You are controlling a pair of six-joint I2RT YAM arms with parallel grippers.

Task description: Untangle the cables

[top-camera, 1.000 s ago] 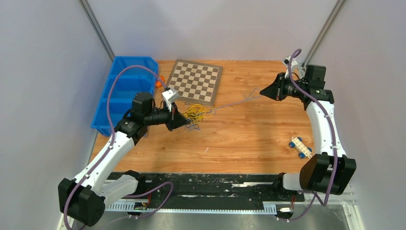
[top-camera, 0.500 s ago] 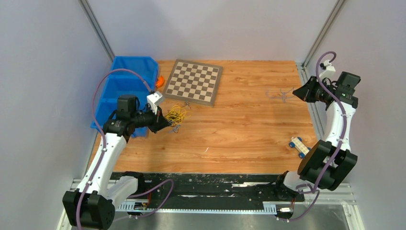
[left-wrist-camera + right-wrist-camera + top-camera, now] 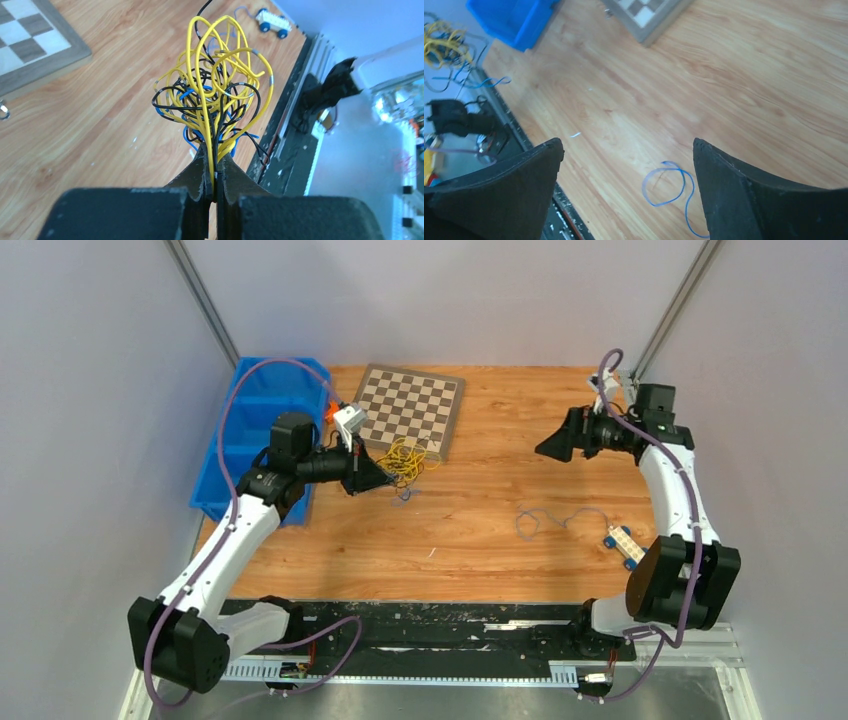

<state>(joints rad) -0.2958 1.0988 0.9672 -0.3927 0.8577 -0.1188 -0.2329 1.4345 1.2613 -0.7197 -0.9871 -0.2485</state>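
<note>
The cables form a yellow, blue and black wad held above the wood, near the chessboard's front edge. My left gripper is shut on their lower strands, which run straight between its tips. One separate blue-grey cable lies loose in a curl on the table at the right; in the right wrist view this cable is on the wood below my jaws. My right gripper hangs above the table, open and empty. The wad shows far off there.
A chessboard lies at the back centre, with a blue bin on its left. A small white and blue toy car sits near the right arm's base, beside the loose cable. A black rail runs along the near edge.
My right gripper opened and let go of the blue-grey cable, which dropped onto the table at the right. The right arm swung back leftward. My left gripper carried the wad toward the chessboard.
</note>
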